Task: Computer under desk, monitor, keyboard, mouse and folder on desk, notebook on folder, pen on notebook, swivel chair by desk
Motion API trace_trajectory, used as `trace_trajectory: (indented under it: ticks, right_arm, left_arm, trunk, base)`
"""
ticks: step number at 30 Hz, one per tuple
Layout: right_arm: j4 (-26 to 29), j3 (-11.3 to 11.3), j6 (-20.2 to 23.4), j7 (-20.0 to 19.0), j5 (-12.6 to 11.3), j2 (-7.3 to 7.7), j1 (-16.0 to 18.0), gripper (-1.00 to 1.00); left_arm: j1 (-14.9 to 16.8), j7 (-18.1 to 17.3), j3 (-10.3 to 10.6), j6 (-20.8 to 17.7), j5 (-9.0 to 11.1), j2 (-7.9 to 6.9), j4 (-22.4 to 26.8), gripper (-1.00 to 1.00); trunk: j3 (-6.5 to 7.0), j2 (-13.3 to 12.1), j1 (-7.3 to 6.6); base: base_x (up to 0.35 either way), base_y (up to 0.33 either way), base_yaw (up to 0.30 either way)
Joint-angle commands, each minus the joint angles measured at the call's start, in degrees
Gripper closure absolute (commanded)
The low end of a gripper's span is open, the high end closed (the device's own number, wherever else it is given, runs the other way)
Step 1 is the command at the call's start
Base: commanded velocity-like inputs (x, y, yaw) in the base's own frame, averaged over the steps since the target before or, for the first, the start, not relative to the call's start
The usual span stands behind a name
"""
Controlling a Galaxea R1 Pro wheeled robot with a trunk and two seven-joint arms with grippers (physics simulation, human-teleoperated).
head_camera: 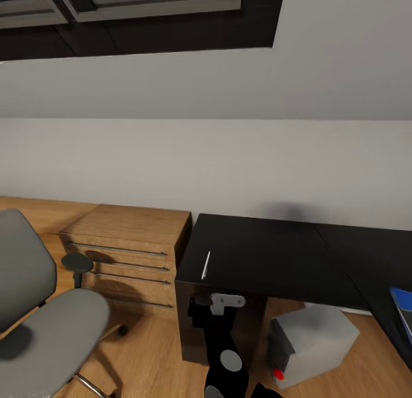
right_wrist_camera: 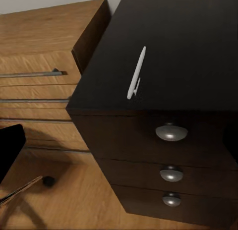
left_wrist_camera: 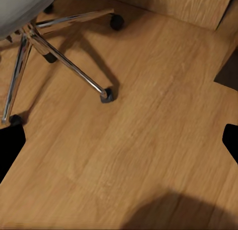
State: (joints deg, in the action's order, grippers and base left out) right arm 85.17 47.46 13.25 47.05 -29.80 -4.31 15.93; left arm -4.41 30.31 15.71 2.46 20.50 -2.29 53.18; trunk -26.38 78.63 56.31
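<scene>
Looking along the right claw, we see one black finger [right_wrist_camera: 10,150] at the frame's edge with nothing against it; how wide the jaws stand we cannot tell. In the left wrist view black finger tips [left_wrist_camera: 11,145] sit at both side edges, wide apart and empty, over bare wood floor [left_wrist_camera: 139,141]. In the head view a black arm [head_camera: 220,341] rises at 6 o'clock in front of the desk [head_camera: 274,255].

The pen [right_wrist_camera: 136,74] lies flat on the desk's end, near the front edge above the top drawer knob [right_wrist_camera: 171,132]; two more knobs sit below it. In the head view the pen [head_camera: 205,265] is at about 6 o'clock of centre.

The wooden chest [head_camera: 134,246] stands just beside the desk's end, at 9 o'clock from it. The chair [head_camera: 40,318] is at 8 o'clock, apart from the desk; its chrome legs [left_wrist_camera: 64,61] and casters rest on the floor.

The computer [head_camera: 315,343] stands on the floor under the desk, at 5 o'clock, red button low on its front. The folder [head_camera: 404,306] lies on the desk at the 4 o'clock edge, cut off by the frame.
</scene>
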Motion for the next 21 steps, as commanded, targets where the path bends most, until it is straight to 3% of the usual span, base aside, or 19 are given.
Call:
trace_trajectory:
  ticks: [1,9,21]
  right_arm:
    - [0.1,0.1,0.4,0.4,-0.2,0.00,0.1,-1.00]
    - [0.1,0.1,0.4,0.4,-0.1,0.00,0.1,-1.00]
    - [0.4,0.2,0.4,0.4,-0.1,0.09,0.1,-1.00]
  left_arm:
    - [0.0,0.4,0.3,0.3,0.6,-0.08,0.1,-1.00]
    - [0.0,0.4,0.4,0.3,0.6,-0.08,0.1,-1.00]
    - [0.0,0.4,0.4,0.3,0.5,-0.06,0.1,-1.00]
  trunk:
    - [-0.12,0.0,0.00]
    - [-0.63,0.0,0.00]
    - [-0.74,0.0,0.00]
  base:
    - [0.000,0.000,0.194]
    - [0.000,0.000,0.162]
    - [0.000,0.000,0.014]
